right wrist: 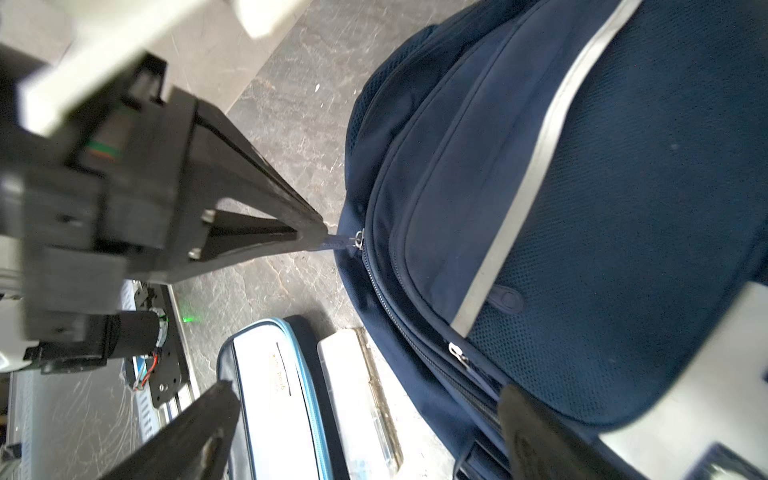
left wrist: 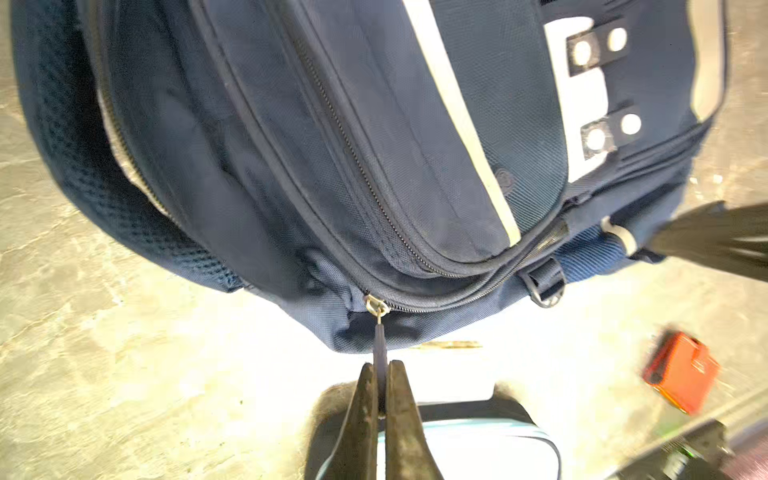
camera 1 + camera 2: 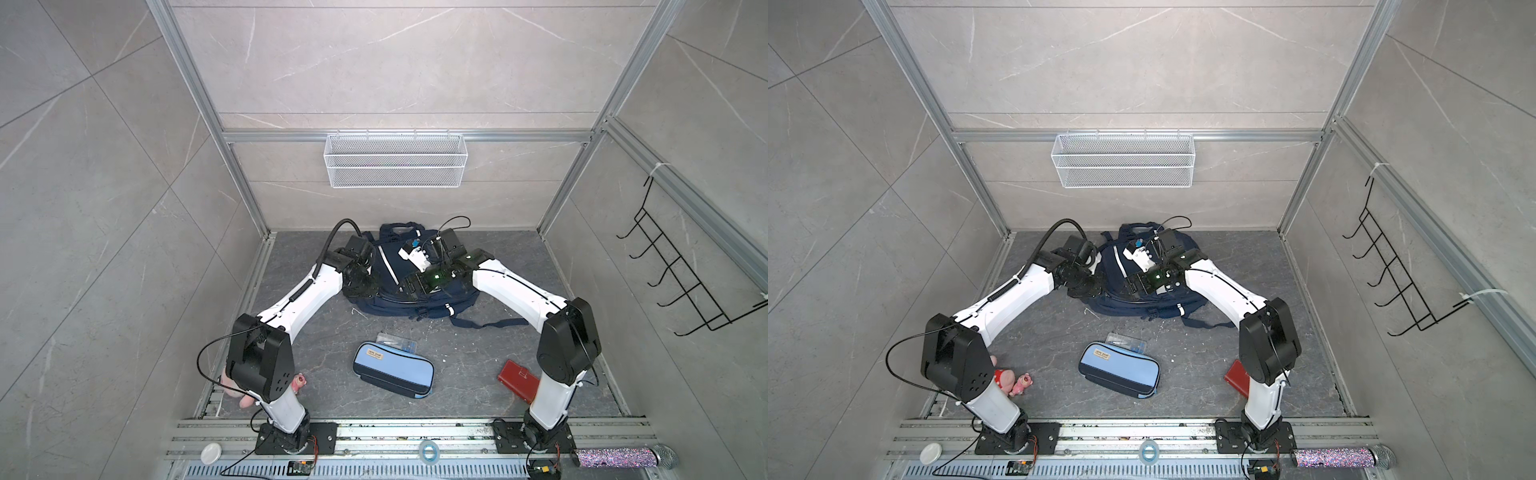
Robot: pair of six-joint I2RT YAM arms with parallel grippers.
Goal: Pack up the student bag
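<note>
The left pincer is pinched together on the dark zip pull at the left side of the navy backpack. The backpack lies flat at the back middle of the desk, behind a light-blue pencil case. The right pincer hangs over the backpack, spread wide apart and holding nothing.

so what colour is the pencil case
The pencil case is light blue, dark-trimmed; clearest in a top view.

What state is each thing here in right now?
Navy blue fabric backpack: lying flat, held zip shut.
Dark zip pull: pinched, taut.
Left jaws: shut on the zip pull.
Right jaws: wide open, empty.
Light-blue zip pencil case: flat, closed.
Red wallet-like case: flat, closed.
</note>
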